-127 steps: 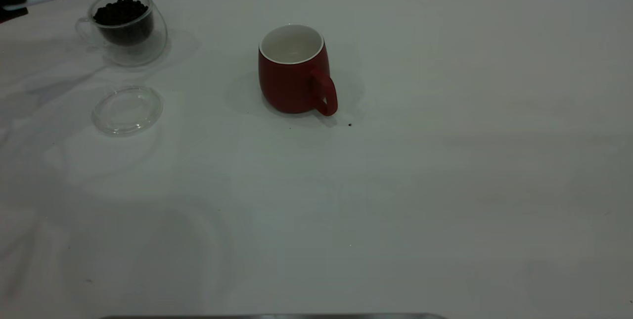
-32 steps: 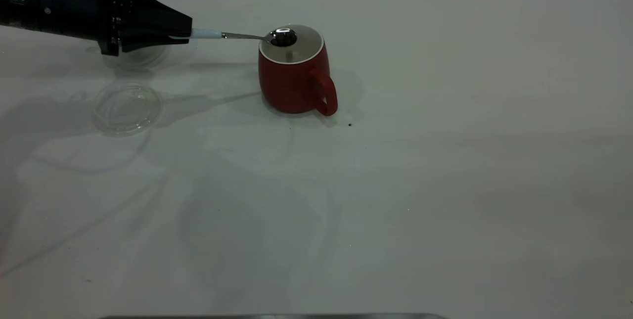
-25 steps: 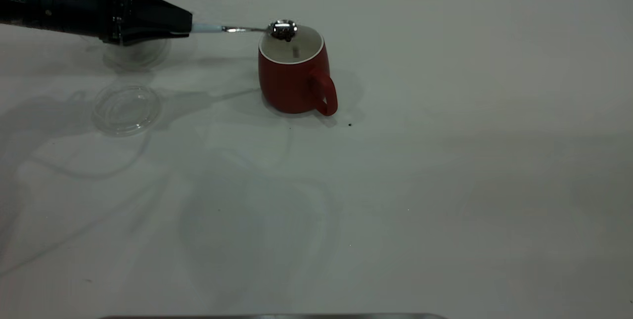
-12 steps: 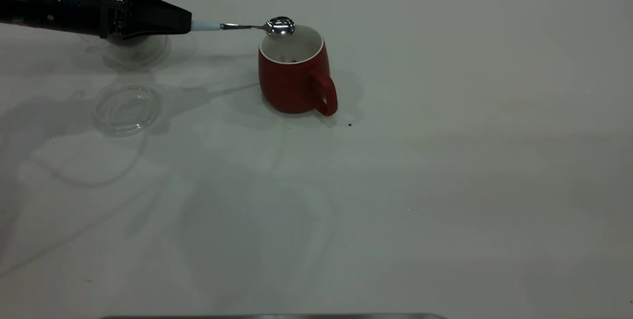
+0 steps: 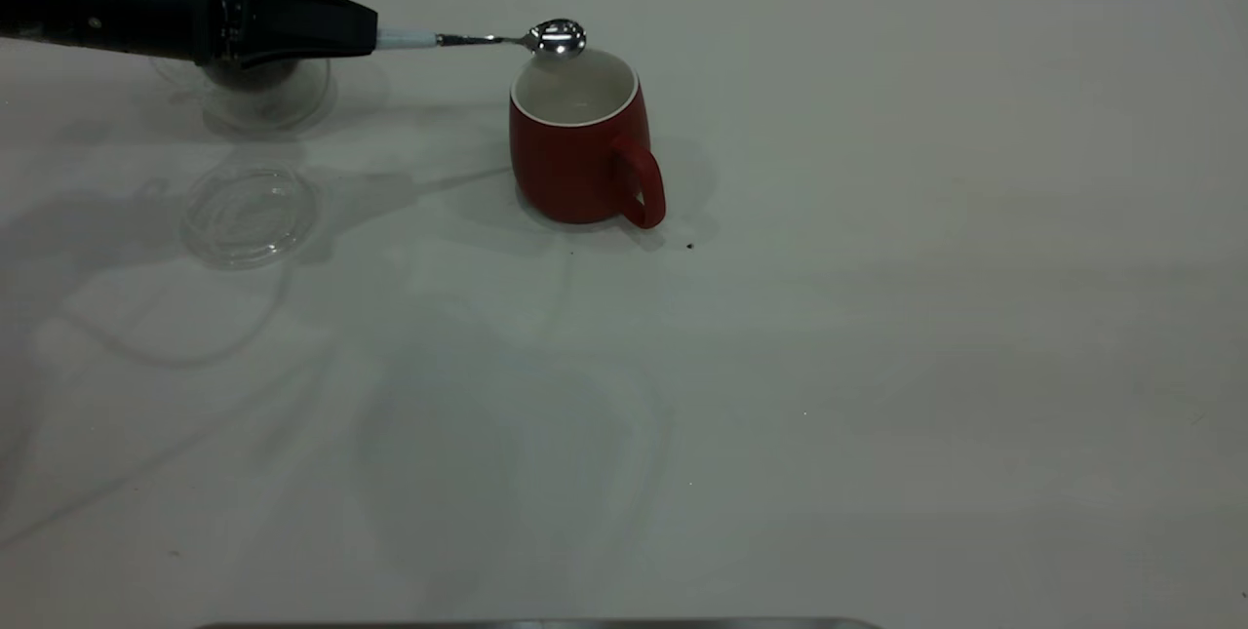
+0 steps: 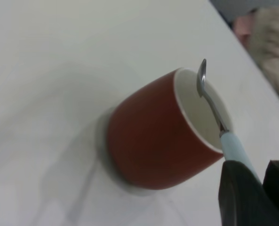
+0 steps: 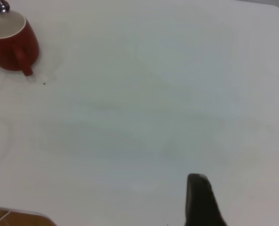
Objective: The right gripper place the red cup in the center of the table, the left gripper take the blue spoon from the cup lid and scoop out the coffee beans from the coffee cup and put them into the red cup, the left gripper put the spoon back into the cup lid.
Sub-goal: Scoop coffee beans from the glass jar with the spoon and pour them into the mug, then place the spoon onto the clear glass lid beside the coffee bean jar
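Note:
The red cup (image 5: 580,151) stands upright near the middle of the table (image 5: 877,366), handle toward the camera. My left gripper (image 5: 366,32) reaches in from the far left, shut on the blue spoon (image 5: 405,39) by its pale handle. The spoon's shiny bowl is empty and hovers just above the cup's far rim. In the left wrist view the spoon (image 6: 210,101) crosses the red cup's (image 6: 158,136) white mouth, held by the left gripper (image 6: 259,181). The cup lid (image 5: 251,215) lies empty at the left. The coffee cup (image 5: 263,93) is mostly hidden behind the arm, so the coffee beans show only partly. My right gripper (image 7: 243,207) hangs open over bare table.
A single dark speck (image 5: 690,245) lies on the table just right of the red cup's handle. The right wrist view shows the red cup (image 7: 10,47) far off and the table's near edge. A grey strip runs along the front edge (image 5: 536,623).
The left gripper carried the loaded spoon from over the coffee cup to the red cup. It tipped the beans out, and the emptied spoon has since risen and levelled above the rim.

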